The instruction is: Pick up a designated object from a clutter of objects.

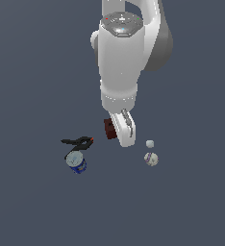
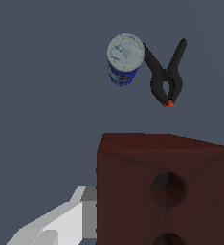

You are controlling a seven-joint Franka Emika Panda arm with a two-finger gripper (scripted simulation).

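Note:
The designated object, a dark red-brown block (image 1: 109, 129) with round holes in its face, sits against the white finger (image 1: 126, 129) of my gripper (image 1: 116, 135). In the wrist view the block (image 2: 166, 191) fills the near part of the picture. One white finger (image 2: 61, 222) presses on its side, and the block hides the other finger. The gripper looks shut on the block. The rest of the clutter of objects lies apart from it on the dark grey floor.
A black orange-tipped clamp (image 1: 78, 141) (image 2: 166, 76) lies touching a blue pale-lidded can (image 1: 76, 162) (image 2: 126, 60) on the exterior view's left. A white ball (image 1: 151, 159) and a smaller white ball (image 1: 150, 143) sit on the exterior view's right of the gripper.

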